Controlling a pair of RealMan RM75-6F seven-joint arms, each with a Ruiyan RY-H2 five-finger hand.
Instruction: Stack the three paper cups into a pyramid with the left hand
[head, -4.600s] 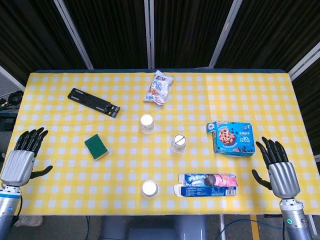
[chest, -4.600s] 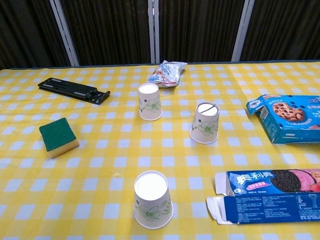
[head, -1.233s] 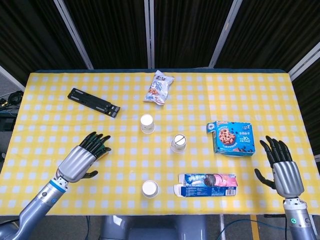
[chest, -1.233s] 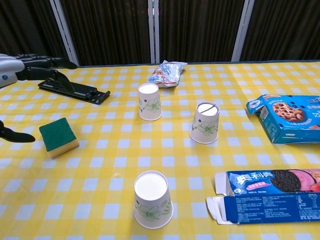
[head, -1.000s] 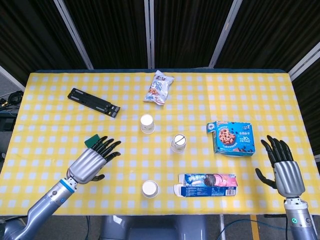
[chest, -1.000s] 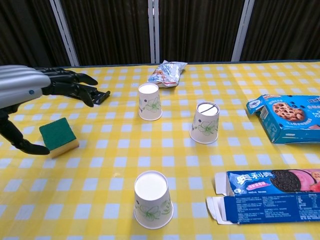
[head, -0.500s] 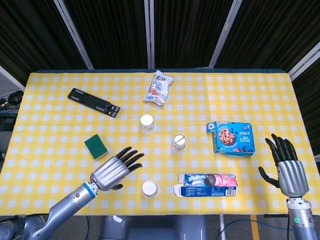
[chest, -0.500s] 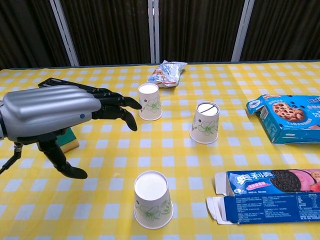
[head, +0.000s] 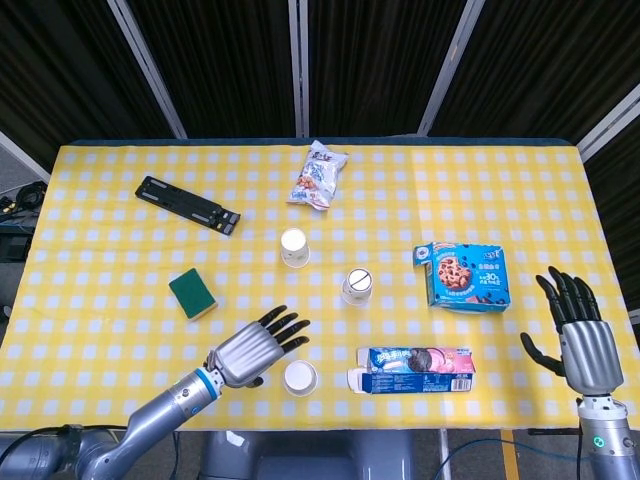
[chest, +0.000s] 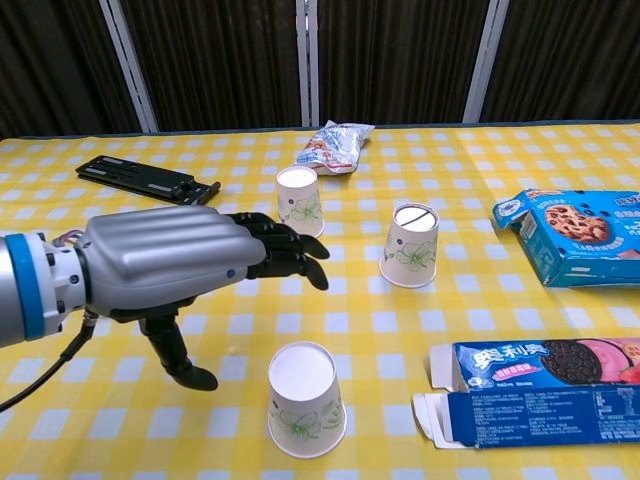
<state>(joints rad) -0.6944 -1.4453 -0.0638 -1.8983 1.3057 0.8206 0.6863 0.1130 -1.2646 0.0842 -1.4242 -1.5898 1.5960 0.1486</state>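
A counter (head: 120, 240) covered in yellow-and-white checked cloth carries everything. The left robot hand (head: 250, 348) (chest: 190, 268), silver-backed with black fingers, hovers low over the near part of the counter with its fingers stretched flat and apart, thumb hanging down, holding nothing; it sits just left of the nearest cup. The right robot hand (head: 580, 340) is held level at the counter's right edge, fingers spread and empty.

A blue cardboard cookie box (head: 460, 277) (chest: 575, 232) lies at the right, and a long blue sandwich-cookie box (head: 415, 367) (chest: 540, 392) with an open flap lies near the front edge. A flat black plastic bracket (head: 188, 203) (chest: 145, 179) lies far left, a crinkled snack bag (head: 317, 175) (chest: 335, 146) at the far middle, and a green-and-yellow sponge (head: 194, 294) sits left of centre.

Three white paper cups with green leaf print stand upside down, well apart: the nearest cup (head: 299, 377) (chest: 305, 398) by the front edge, the far cup (head: 293, 246) (chest: 299, 203) mid-counter, and the right cup (head: 357, 287) (chest: 412, 245) beside it.
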